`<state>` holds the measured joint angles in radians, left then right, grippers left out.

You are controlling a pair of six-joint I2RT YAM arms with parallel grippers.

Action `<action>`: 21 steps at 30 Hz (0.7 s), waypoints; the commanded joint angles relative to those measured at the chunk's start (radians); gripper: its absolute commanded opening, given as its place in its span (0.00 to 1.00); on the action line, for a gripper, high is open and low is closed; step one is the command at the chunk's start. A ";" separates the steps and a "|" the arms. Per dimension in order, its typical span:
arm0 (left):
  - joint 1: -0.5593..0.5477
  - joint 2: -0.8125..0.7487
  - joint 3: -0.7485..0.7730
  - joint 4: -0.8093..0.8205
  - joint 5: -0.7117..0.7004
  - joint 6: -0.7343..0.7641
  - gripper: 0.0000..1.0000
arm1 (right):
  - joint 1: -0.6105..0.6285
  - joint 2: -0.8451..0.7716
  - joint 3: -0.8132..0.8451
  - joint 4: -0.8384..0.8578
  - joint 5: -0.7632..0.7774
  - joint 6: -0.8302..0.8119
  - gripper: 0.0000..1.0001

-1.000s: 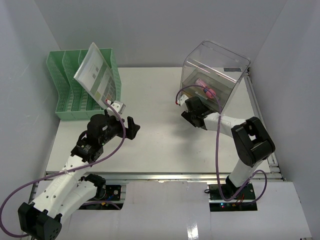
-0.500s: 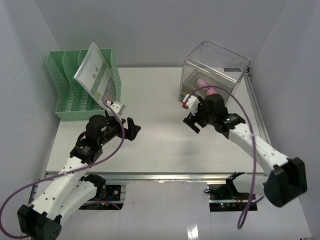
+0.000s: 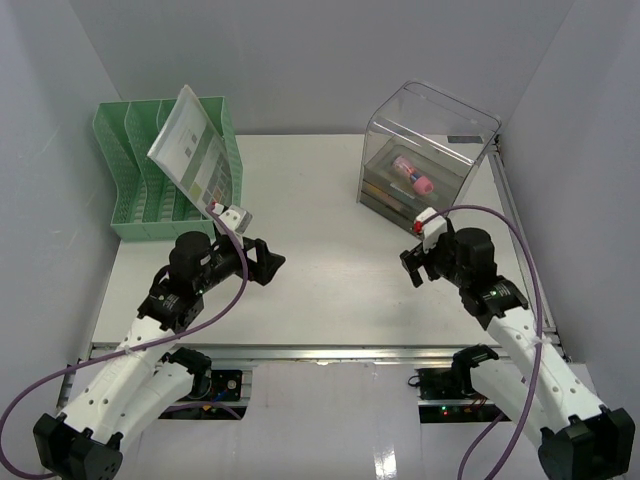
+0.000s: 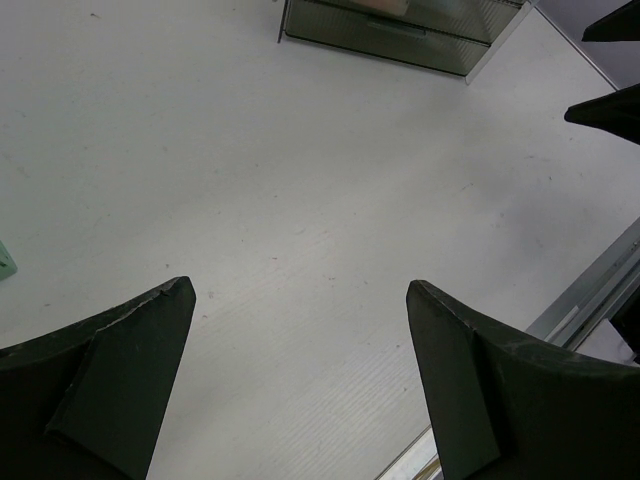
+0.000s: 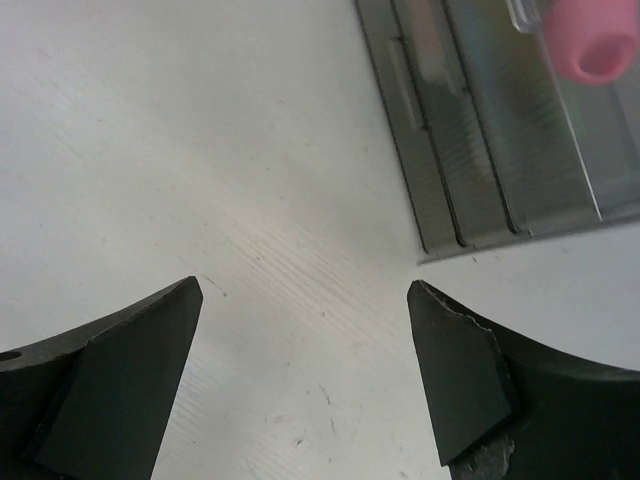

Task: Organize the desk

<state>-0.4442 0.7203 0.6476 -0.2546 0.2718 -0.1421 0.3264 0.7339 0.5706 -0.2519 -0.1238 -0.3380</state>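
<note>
Top external view shows the white desk [image 3: 320,215] in the middle and paper [image 3: 190,150] in a green rack [image 3: 125,200], upper left; wrist views miss the paper. Left gripper [image 3: 270,260] and right gripper [image 3: 411,268] hang spread wide, holding nothing.

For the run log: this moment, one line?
left gripper: open, empty | right gripper: open, empty | pink object: inside clear box | paper: green rack

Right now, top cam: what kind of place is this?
Probably a robot lab cell staged as an office: a white desk boxed in by white panels, with a green file rack and a clear drawer box on it.
</note>
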 commanded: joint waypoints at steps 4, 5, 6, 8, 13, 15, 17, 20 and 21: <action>0.006 -0.018 -0.001 0.017 0.027 0.006 0.98 | -0.175 -0.119 -0.058 0.140 -0.052 0.169 0.90; 0.006 -0.017 -0.002 0.017 0.027 0.005 0.98 | -0.186 -0.123 -0.054 0.134 -0.058 0.174 0.90; 0.006 -0.017 -0.001 0.017 0.027 0.004 0.98 | -0.194 -0.125 -0.052 0.132 -0.060 0.175 0.90; 0.006 -0.019 -0.001 0.018 0.025 0.004 0.98 | -0.206 -0.129 -0.053 0.132 -0.066 0.173 0.90; 0.006 -0.021 -0.001 0.018 0.024 0.003 0.98 | -0.212 -0.132 -0.054 0.132 -0.060 0.162 0.90; 0.006 -0.023 -0.002 0.019 0.023 0.003 0.98 | -0.215 -0.133 -0.054 0.133 -0.057 0.158 0.90; 0.006 -0.024 -0.003 0.019 0.021 0.003 0.98 | -0.217 -0.134 -0.054 0.134 -0.050 0.155 0.90; 0.005 -0.024 -0.003 0.018 0.021 0.004 0.98 | -0.219 -0.136 -0.050 0.135 -0.039 0.149 0.90; 0.006 -0.023 -0.003 0.018 0.021 0.004 0.98 | -0.221 -0.139 -0.050 0.134 -0.039 0.147 0.90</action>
<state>-0.4442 0.7139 0.6476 -0.2539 0.2787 -0.1425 0.1126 0.6113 0.5129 -0.1621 -0.1665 -0.1904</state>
